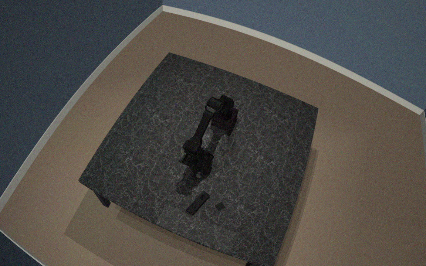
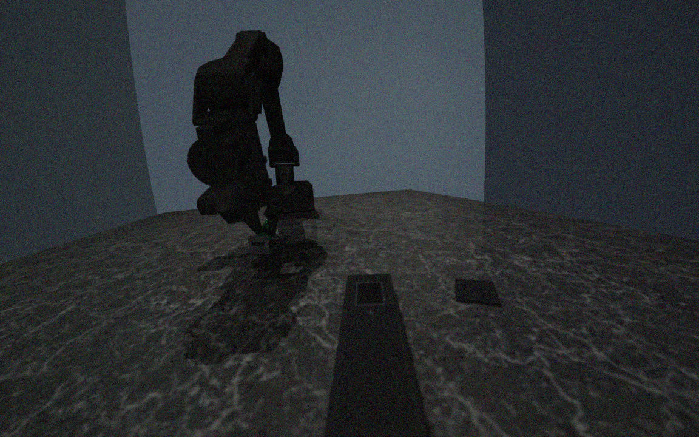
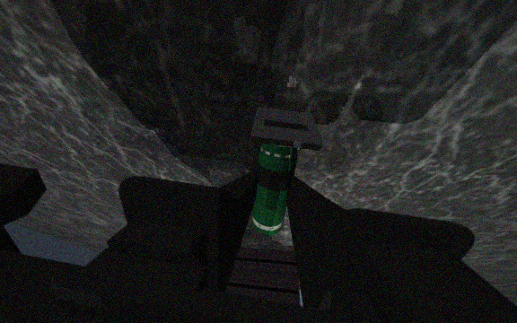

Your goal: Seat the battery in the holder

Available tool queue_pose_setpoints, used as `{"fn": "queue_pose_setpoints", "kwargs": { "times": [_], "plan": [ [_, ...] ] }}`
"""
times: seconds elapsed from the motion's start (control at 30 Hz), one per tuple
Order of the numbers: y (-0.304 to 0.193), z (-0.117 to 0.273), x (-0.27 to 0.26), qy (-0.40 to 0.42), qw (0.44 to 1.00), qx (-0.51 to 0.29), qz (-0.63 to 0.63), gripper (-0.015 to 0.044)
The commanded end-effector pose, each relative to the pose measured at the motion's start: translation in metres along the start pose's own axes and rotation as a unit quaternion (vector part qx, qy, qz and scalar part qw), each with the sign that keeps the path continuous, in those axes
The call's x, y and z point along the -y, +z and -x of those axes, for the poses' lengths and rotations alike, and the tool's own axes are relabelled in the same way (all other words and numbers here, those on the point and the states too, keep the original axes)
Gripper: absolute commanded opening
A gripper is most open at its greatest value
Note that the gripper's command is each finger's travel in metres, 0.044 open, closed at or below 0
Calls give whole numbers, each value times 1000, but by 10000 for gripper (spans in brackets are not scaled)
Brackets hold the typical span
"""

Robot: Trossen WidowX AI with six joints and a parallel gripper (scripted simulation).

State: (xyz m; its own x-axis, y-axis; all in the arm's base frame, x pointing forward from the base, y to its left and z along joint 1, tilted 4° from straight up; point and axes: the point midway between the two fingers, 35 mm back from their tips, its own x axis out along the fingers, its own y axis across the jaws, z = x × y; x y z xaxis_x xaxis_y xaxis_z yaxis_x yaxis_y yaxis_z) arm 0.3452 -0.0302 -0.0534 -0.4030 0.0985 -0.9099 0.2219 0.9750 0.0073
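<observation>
gripper [image 3: 271, 197] clamps the green battery [image 3: 273, 188] at mid-body; a rigid, smooth, light cylinder, probably prone to rolling, so this central hold suits it

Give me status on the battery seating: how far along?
Done: the green battery is picked up, clamped between the fingers of the gripper. In hand: its far end sits at the grey holder lip. Left: lay it flat, release, back away.
</observation>
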Motion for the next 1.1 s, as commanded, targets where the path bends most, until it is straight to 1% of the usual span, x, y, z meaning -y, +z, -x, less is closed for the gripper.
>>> {"fn": "queue_pose_setpoints", "kwargs": {
  "times": [0.0, 1.07],
  "plan": [
    [6, -1, 0, -2, 1000, 19, -1, 82],
    [3, -6, 0, -2, 996, 85, -4, 82]
  ]
}}
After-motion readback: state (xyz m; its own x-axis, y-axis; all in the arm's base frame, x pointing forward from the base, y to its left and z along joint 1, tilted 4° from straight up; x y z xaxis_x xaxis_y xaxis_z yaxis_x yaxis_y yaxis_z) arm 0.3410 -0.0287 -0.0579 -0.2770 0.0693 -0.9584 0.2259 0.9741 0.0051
